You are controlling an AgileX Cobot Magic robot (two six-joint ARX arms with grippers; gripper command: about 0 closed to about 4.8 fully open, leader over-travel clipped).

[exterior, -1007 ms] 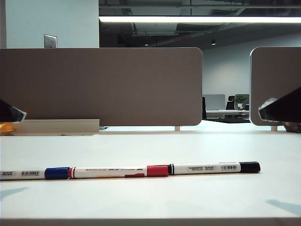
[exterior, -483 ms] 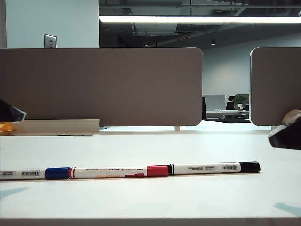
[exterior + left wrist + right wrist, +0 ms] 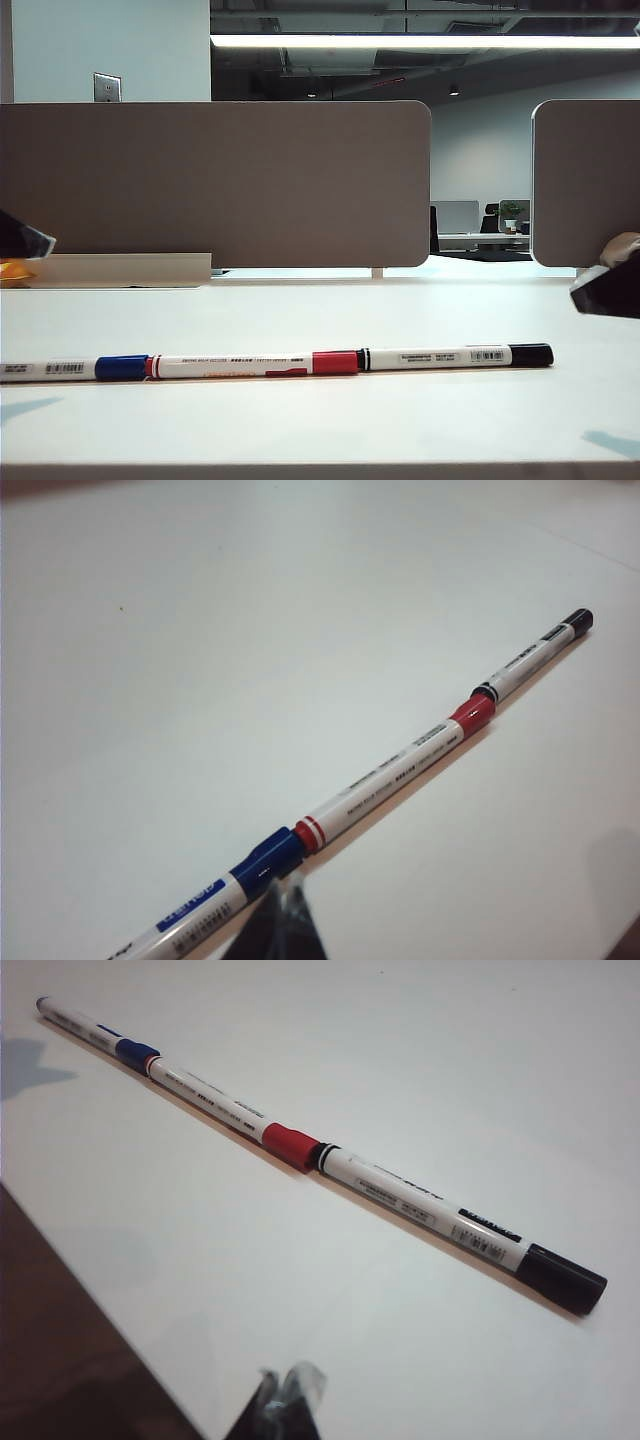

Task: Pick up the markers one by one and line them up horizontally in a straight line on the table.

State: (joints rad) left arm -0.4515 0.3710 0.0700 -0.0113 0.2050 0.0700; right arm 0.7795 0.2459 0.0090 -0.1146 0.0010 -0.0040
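Blue marker (image 3: pixel 75 368), red marker (image 3: pixel 255 364), black marker (image 3: pixel 455 356) end to end on white table (image 3: pixel 320 310), left gripper (image 3: pixel 283 932) and right gripper (image 3: pixel 285 1408) closed, empty, raised at opposite sides.

At the right edge of the exterior view, the right gripper (image 3: pixel 606 288) now sits lower than a second ago, its dark body dropped from beside the divider panel (image 3: pixel 585 180) toward the surface (image 3: pixel 300 310), with a pale brown object behind showing above it. Its faint shadow on the surface (image 3: pixel 612 443) slides down and to the right with it.
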